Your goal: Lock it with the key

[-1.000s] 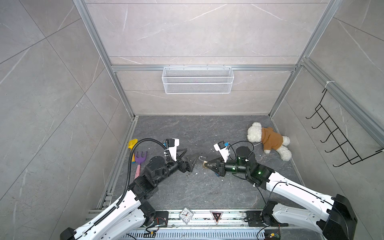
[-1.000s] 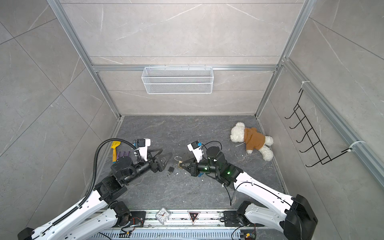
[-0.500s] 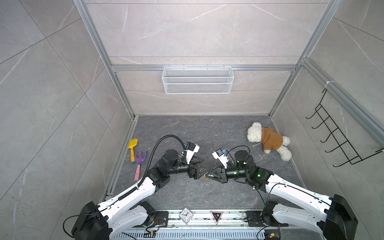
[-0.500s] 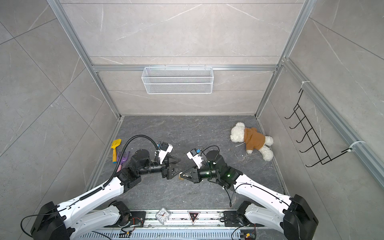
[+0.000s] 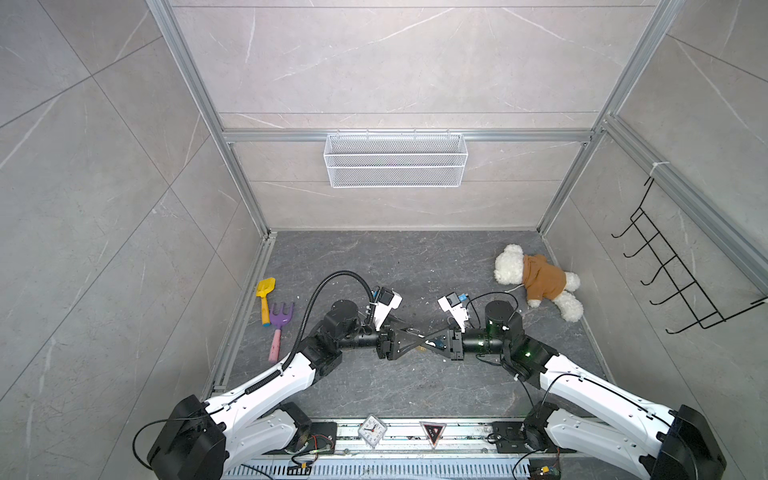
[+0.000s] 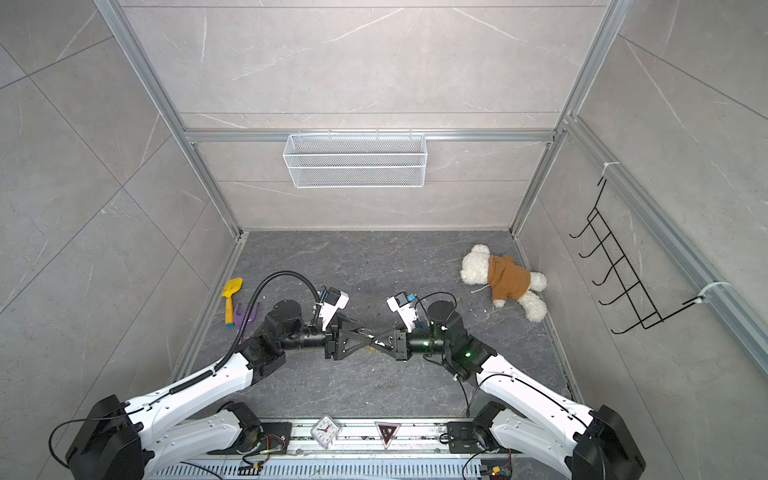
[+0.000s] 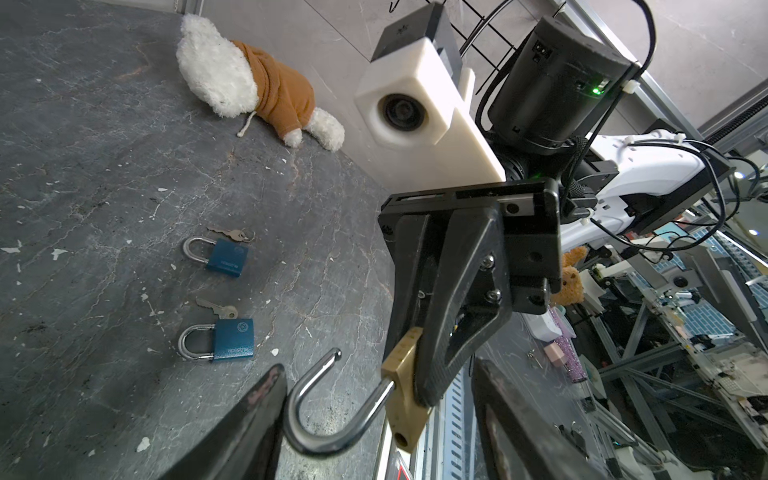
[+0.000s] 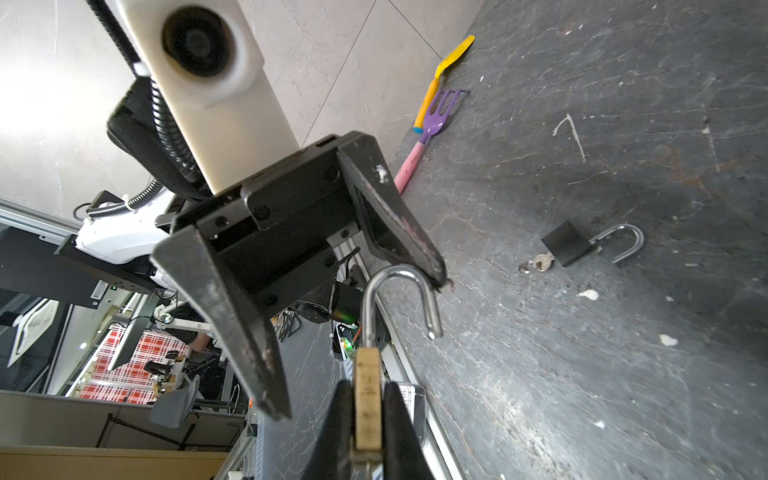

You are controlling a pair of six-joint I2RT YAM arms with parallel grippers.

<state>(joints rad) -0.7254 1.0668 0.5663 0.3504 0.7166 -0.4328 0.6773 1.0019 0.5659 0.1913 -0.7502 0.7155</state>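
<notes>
Evidently set up for a two-handed closing: reaches in from the left half of the floor (image 5: 374, 266) with the left gripper (image 8: 357, 347), fingers spread wide astride the open shackle (image 7: 370, 409), probably to push it home. Holds the brass padlock (image 8: 366, 395) aloft over the floor's middle, nearer the front edge, pinched tight by its body in the right gripper (image 7: 409, 374), leaving the shackle free. Shows no key in it; leaves keys (image 7: 232, 235) beside two blue padlocks (image 7: 226, 259) lying on the floor.

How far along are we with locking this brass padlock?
Done: the brass padlock is lifted, right gripper shut on its body. In hand: the left gripper, fingers open, straddles the shackle. Left: the shackle hangs open, unlatched, and no key shows in it.
</notes>
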